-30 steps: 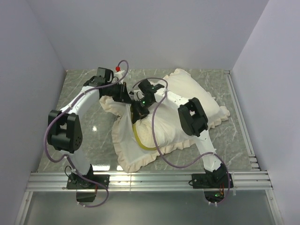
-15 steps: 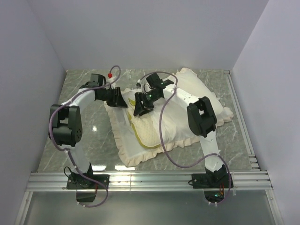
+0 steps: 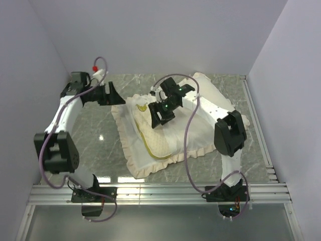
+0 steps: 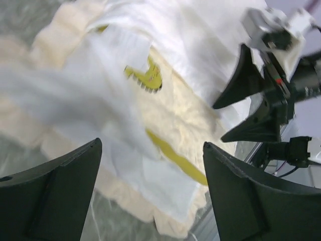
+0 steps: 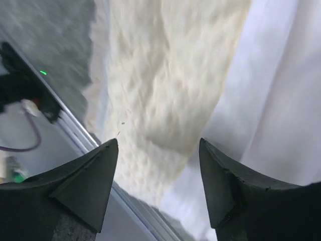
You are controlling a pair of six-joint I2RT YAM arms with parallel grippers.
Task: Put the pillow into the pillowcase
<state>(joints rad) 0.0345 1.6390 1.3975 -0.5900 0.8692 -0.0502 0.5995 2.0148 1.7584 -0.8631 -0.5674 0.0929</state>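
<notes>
The pillowcase (image 3: pixel 203 133), white with a cream ruffled trim, lies limp across the middle of the table. The pillow (image 3: pixel 155 138) shows cream-yellow at its left part, with a brighter yellow edge band, lying partly under the white fabric. My left gripper (image 3: pixel 116 98) hangs open just off the pillowcase's far left corner, holding nothing. In the left wrist view the pillow (image 4: pixel 185 115) and pillowcase (image 4: pixel 75 85) lie beyond the left gripper (image 4: pixel 152 145). My right gripper (image 3: pixel 159 116) stands open over the pillow. The right wrist view shows the right gripper (image 5: pixel 158 143) above the dimpled pillow (image 5: pixel 165 75) beside the pillowcase (image 5: pixel 271 100).
The marble tabletop (image 3: pixel 95 135) is walled in on the left, back and right. An aluminium rail (image 3: pixel 160 192) runs along the near edge by the arm bases, and a narrower rail (image 3: pixel 257 125) along the right side. The right arm's elbow (image 3: pixel 229 135) rises over the pillowcase's right half.
Both grippers have opened. The left one has let go of the pillowcase's edge and drawn back to the far left. The fabric has dropped flatter, and the right gripper has shifted slightly right.
</notes>
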